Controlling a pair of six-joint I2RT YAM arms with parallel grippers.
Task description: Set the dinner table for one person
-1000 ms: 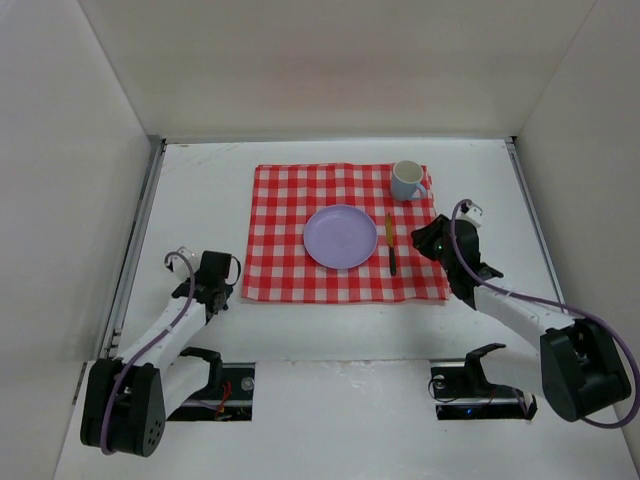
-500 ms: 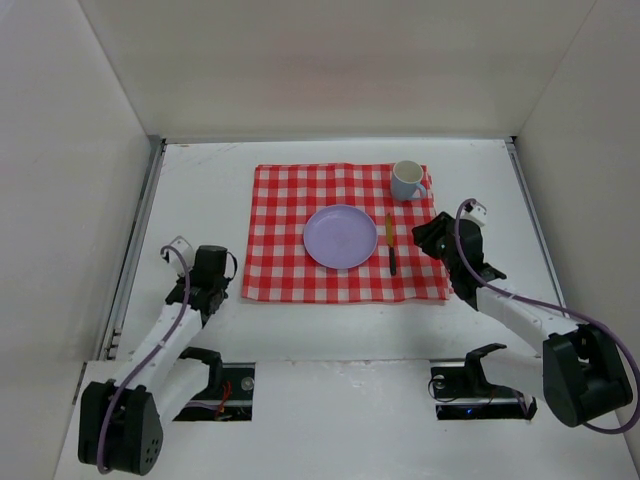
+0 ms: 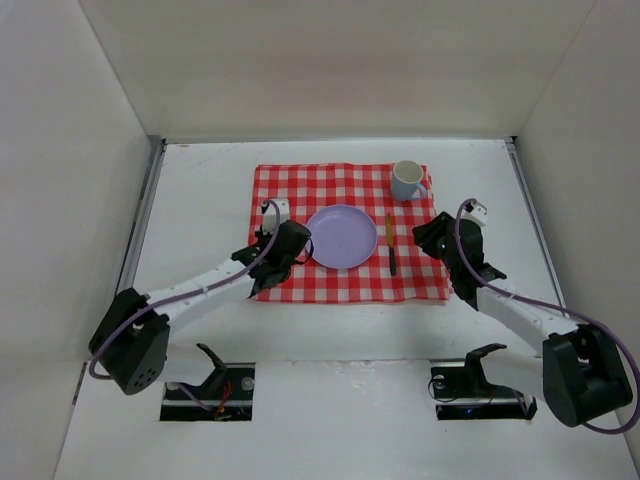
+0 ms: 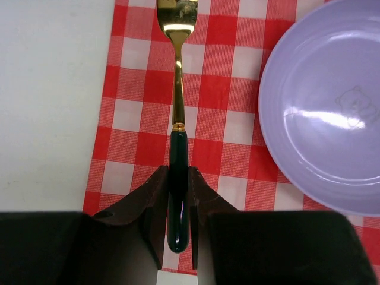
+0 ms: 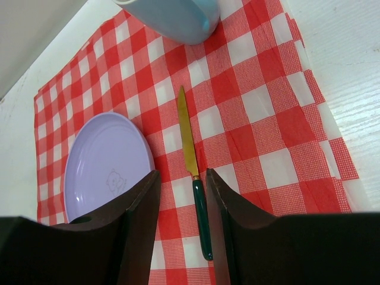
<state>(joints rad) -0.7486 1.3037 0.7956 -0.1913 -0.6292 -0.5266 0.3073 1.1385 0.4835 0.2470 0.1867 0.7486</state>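
The white dinner table (image 3: 200,200) carries a red-and-white checked cloth (image 3: 290,190). A lilac plate (image 3: 341,236) sits at its middle. A gold knife with a dark green handle (image 3: 391,245) lies right of the plate, and a pale blue mug (image 3: 407,180) stands at the far right corner. My left gripper (image 3: 283,250) is shut on the dark green handle of a gold fork (image 4: 177,89), over the cloth just left of the plate (image 4: 323,107), tines pointing away. My right gripper (image 3: 432,240) is open and empty, its jaws (image 5: 181,175) straddling the knife (image 5: 191,148) from above.
Metal rails (image 3: 140,230) run along the table's side edges and white walls enclose it on three sides. The cloth's left edge (image 4: 110,101) lies close to the fork. The mug (image 5: 172,15) stands just beyond the knife's tip.
My left arm has swung from the bare table left of the cloth to over the cloth's left part beside the plate. The right arm has hardly moved.
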